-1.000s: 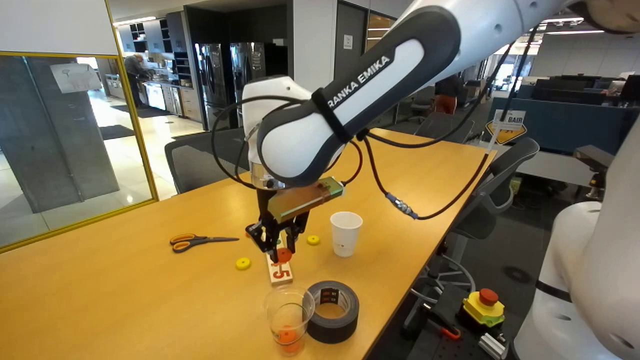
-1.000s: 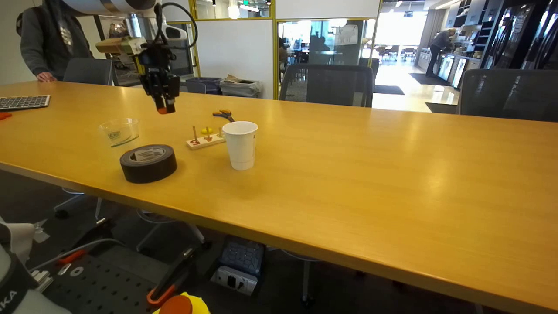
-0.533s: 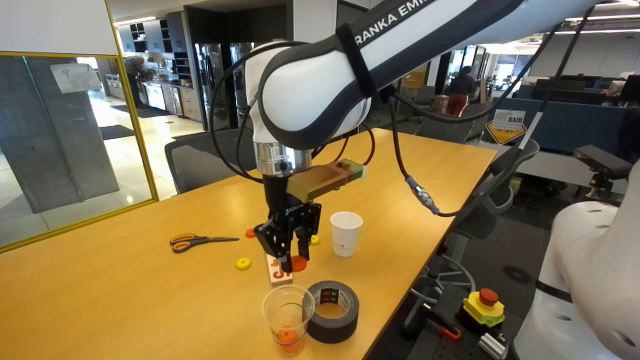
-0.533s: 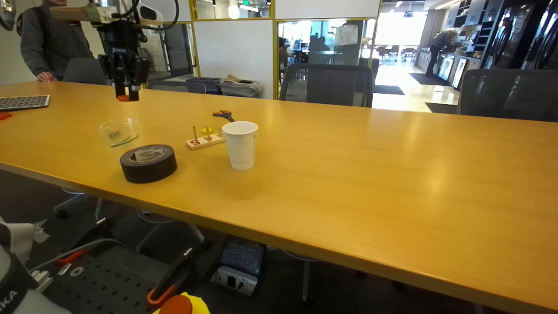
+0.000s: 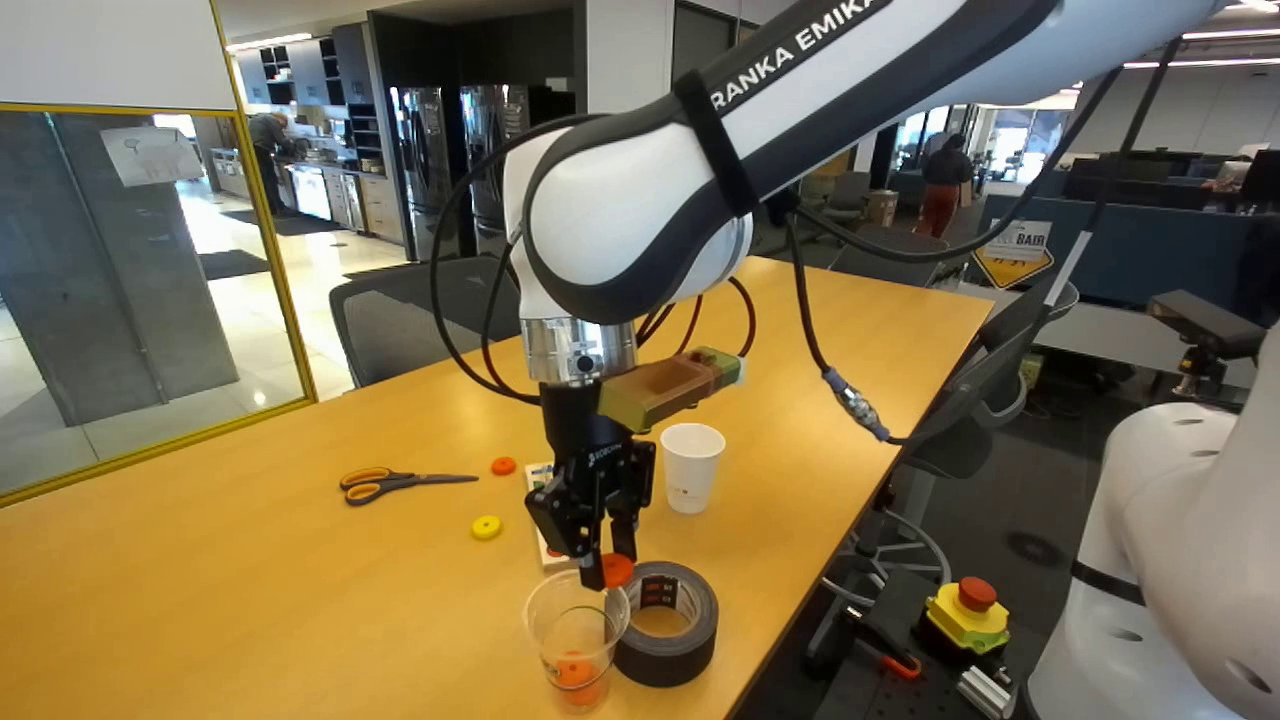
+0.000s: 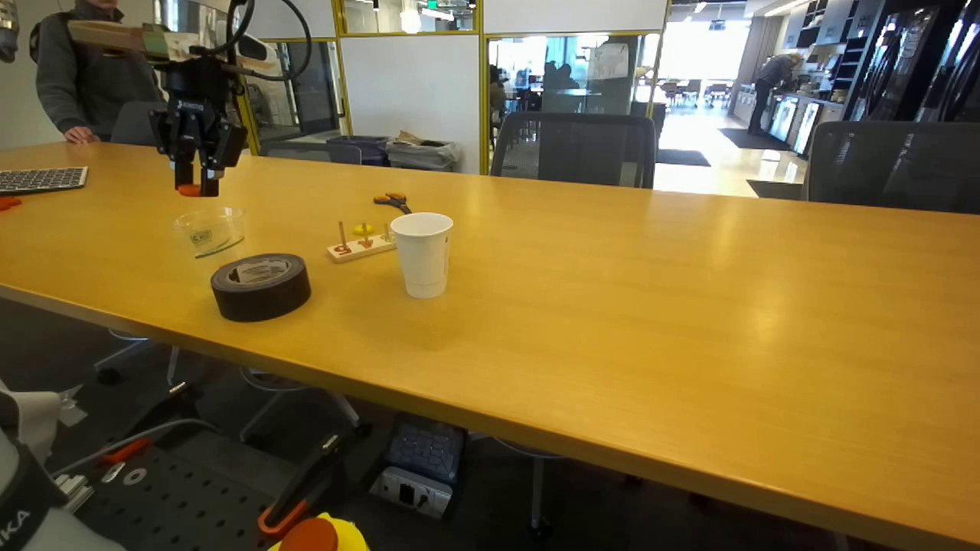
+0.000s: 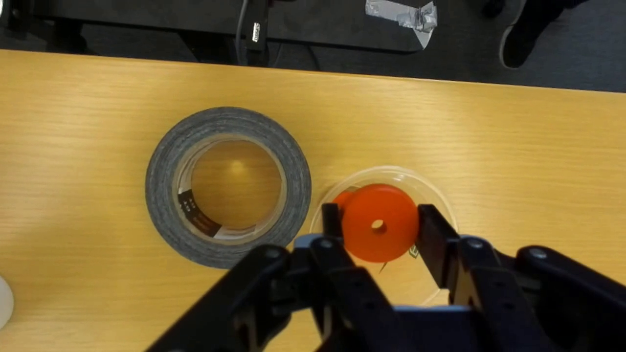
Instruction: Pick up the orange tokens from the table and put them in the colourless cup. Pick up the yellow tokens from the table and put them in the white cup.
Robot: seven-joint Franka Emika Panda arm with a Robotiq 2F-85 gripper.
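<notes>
My gripper (image 7: 375, 220) is shut on an orange token (image 7: 386, 244), gripped by its edges. In the wrist view the token is over the mouth of the colourless cup (image 7: 411, 288). In both exterior views the gripper (image 5: 605, 572) (image 6: 197, 185) is just above the rim of the colourless cup (image 5: 545, 625) (image 6: 210, 229). Orange tokens (image 5: 577, 675) lie inside that cup. Another orange token (image 5: 503, 466) and a yellow token (image 5: 486, 527) lie on the table. A yellow token (image 6: 364, 229) shows behind a small pegged board. The white cup (image 5: 692, 468) (image 6: 423, 256) stands upright.
A black tape roll (image 5: 665, 665) (image 7: 159, 190) stands right beside the colourless cup. The white pegged board (image 6: 361, 248) with red digits is partly behind the gripper in an exterior view. Orange-handled scissors (image 5: 408, 482) lie farther back. The table edge (image 7: 313, 73) runs past the tape roll.
My gripper has carried the orange token from over the pegged board to over the colourless cup. In the last half second it has come lower. The cups have not moved.
</notes>
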